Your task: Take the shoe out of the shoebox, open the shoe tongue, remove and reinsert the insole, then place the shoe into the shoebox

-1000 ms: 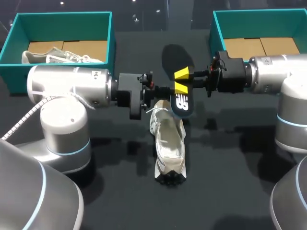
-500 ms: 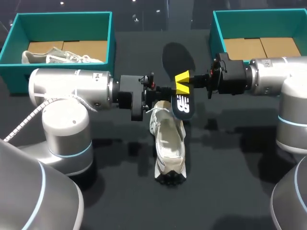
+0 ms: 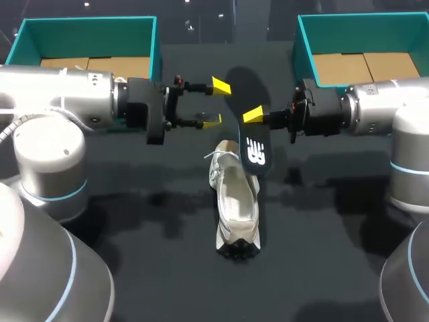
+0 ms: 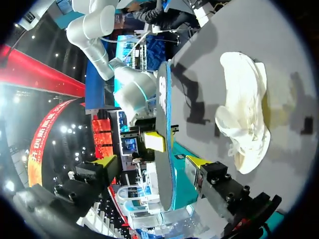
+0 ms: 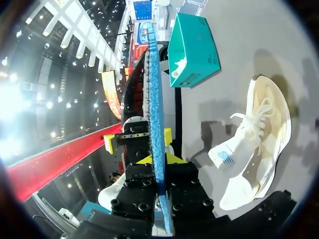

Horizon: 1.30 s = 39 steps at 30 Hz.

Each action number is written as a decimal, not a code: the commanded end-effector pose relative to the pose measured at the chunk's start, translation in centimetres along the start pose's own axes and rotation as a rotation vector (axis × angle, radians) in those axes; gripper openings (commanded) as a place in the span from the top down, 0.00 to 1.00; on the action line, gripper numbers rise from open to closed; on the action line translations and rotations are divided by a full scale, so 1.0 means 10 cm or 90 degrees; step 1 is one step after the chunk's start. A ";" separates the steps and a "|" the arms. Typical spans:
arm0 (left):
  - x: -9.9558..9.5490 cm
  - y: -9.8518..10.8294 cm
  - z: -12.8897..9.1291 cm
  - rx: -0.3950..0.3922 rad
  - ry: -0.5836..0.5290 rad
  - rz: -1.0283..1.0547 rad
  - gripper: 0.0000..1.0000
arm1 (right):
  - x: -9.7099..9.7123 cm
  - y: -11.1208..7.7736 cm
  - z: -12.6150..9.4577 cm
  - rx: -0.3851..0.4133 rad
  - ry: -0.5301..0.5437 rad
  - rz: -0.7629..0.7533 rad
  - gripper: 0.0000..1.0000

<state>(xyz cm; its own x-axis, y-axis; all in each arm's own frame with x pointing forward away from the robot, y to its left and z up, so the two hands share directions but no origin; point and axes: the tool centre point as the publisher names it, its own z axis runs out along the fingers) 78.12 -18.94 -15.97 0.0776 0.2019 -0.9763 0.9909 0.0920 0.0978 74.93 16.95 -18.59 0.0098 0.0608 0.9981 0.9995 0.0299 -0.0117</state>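
Observation:
A black insole (image 3: 251, 127) hangs above the table, its lower end over the white shoe (image 3: 234, 201), which lies on the dark table. My right gripper (image 3: 255, 115) is shut on the insole's edge from the right. My left gripper (image 3: 216, 104) stands open just left of the insole, not touching it. In the left wrist view the insole (image 4: 164, 149) shows edge-on ahead of the open left gripper (image 4: 152, 162), with the shoe (image 4: 244, 114) beyond. In the right wrist view the insole (image 5: 154, 109) is clamped in the right gripper (image 5: 158, 160), and the shoe (image 5: 254, 144) stands on its sole at the right.
A teal shoebox (image 3: 87, 21) stands at the back left, partly behind my left arm. A second teal shoebox (image 3: 301, 40) stands at the back right. Bare dark table lies in front of the shoe and to both sides of it.
My left gripper opened, let go of the insole and drew back to the left and upward. My right gripper stayed shut on the insole, which now hangs from it alone.

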 end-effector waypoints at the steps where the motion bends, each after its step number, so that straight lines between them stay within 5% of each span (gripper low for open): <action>1: -0.02 -0.03 -0.22 -0.010 0.018 0.020 0.00 | -0.03 0.01 0.03 0.003 0.004 -0.004 1.00; 9: -0.02 -0.03 -0.22 -0.010 0.018 0.020 0.00 | -0.03 0.01 0.03 0.003 0.004 -0.004 1.00; 17: -0.18 0.30 -0.33 0.070 0.201 -0.082 0.00 | -0.10 -0.11 0.11 -0.010 0.021 -0.001 1.00; 20: -0.31 0.43 -0.39 0.039 0.286 -0.057 0.00 | -0.13 -0.16 0.13 -0.016 0.030 -0.001 1.00; 34: -0.35 0.45 -0.37 0.047 0.290 -0.054 0.00 | -0.18 -0.21 0.19 -0.024 0.040 0.001 1.00; 39: -0.57 0.57 -0.25 0.066 0.420 -0.032 0.00 | -0.18 -0.21 0.19 -0.024 0.040 0.001 1.00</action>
<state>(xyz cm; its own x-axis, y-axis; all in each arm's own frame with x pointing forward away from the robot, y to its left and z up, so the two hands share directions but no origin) 81.97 -15.90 -10.56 -0.0181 0.6042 -0.7967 0.9982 0.0566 0.0203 72.78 18.59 -20.48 0.0110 -0.0051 0.9999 0.9999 -0.0078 -0.0110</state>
